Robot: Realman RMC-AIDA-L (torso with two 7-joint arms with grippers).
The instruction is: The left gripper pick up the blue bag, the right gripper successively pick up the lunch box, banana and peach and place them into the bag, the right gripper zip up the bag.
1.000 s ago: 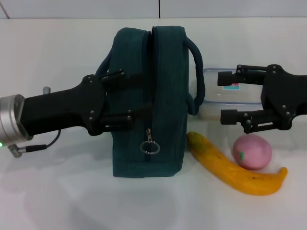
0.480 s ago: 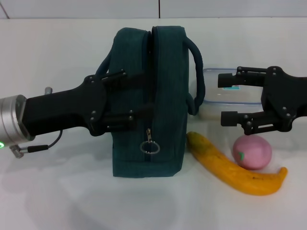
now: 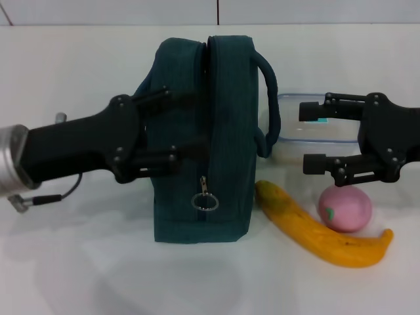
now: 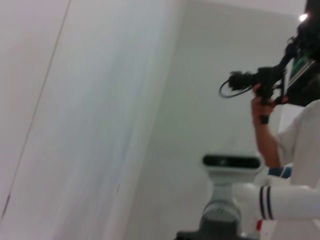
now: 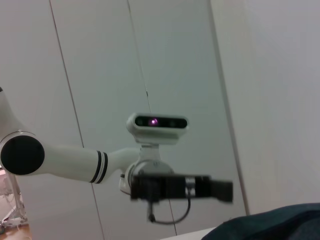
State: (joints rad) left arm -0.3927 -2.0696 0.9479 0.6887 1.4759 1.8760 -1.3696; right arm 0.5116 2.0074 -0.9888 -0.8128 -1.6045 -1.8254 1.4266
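Likely soft, floppy bag (image 3: 203, 144): L gripper (image 3: 187, 125) spread at its side, take a handle; R gripper (image 3: 307, 136) spread, empty, beside bag.

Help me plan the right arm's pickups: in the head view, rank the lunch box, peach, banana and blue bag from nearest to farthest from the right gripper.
From the right gripper:
1. lunch box, directly behind its open fingers.
2. peach, just below it.
3. banana and blue bag: too close to call; banana lower in view, bag to the left.
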